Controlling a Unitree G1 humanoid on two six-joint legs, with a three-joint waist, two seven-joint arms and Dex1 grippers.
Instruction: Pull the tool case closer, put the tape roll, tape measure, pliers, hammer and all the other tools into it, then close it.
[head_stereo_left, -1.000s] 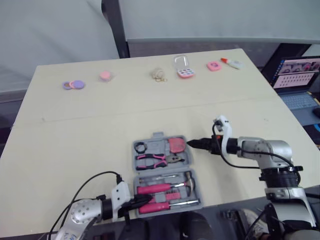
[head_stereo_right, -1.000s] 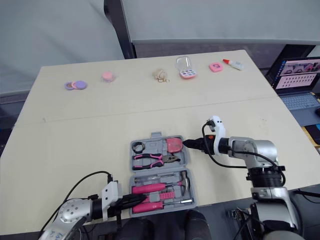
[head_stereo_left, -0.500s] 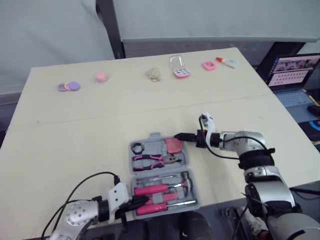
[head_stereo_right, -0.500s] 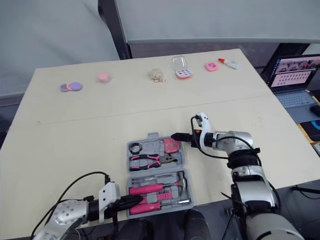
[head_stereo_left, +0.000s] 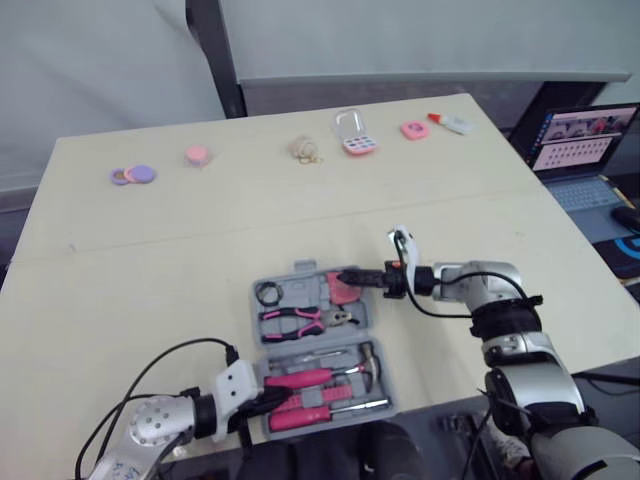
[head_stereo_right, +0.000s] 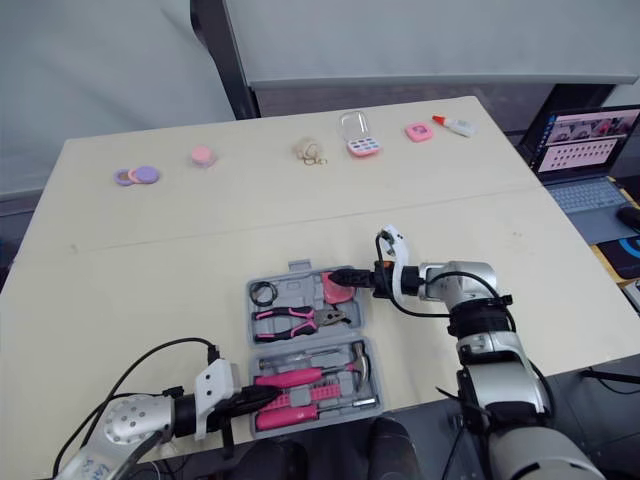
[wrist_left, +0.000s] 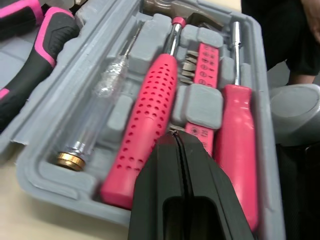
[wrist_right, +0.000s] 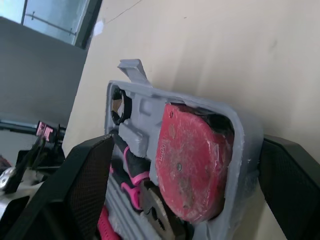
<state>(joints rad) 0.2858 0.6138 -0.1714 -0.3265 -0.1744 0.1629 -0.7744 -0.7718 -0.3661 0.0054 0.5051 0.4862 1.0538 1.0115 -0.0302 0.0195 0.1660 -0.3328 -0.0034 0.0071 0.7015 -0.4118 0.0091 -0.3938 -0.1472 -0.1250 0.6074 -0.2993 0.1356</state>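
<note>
Grey tool case lay open at the frame's lower centre. Right gripper fingers straddled its corner by the tape measure, released; contact was unclear. Left gripper fingers, clenched empty, partly hid the hammer handle.

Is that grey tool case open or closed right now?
Open. The tool case lies spread flat on the table, pliers and hammer exposed inside.

Your grey tool case lies open near the near edge of the bench. Its far half holds the tape roll, pink tape measure and pliers, and its near half the hammer. Your right pincer sits at the case's far right corner beside the tape measure, while your left pincer points into the near half from its left side.
</note>
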